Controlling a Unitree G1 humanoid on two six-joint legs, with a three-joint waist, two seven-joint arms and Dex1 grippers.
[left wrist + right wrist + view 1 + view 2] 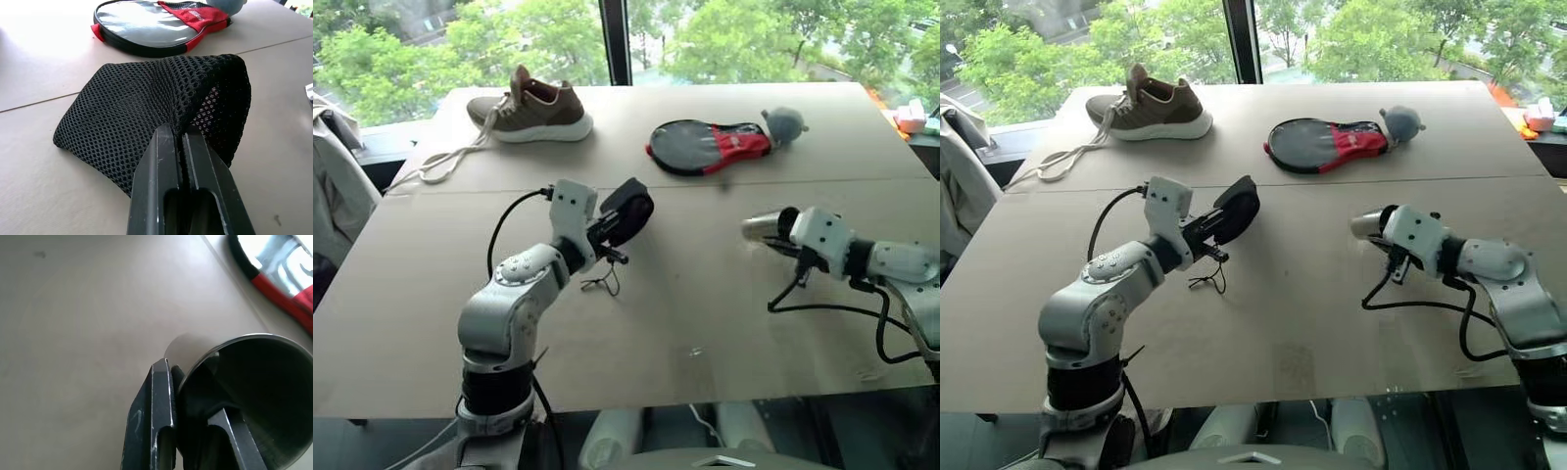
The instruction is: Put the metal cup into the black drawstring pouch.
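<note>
While the left hand [182,142] pinches the black drawstring pouch [146,112] above the desk [705,294], the right hand [193,382] clamps the metal cup's [254,382] rim.

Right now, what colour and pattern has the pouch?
Black open mesh; the pouch shows best in the left wrist view.

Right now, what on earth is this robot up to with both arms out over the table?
It is packing a metal cup into a black mesh pouch. The left hand pinches the pouch's fabric and holds it up off the table. The right hand grips the cup by its rim, one finger inside. Cup and pouch are still apart, so the cup isn't in yet. A shoe and a paddle case lie farther back.
</note>
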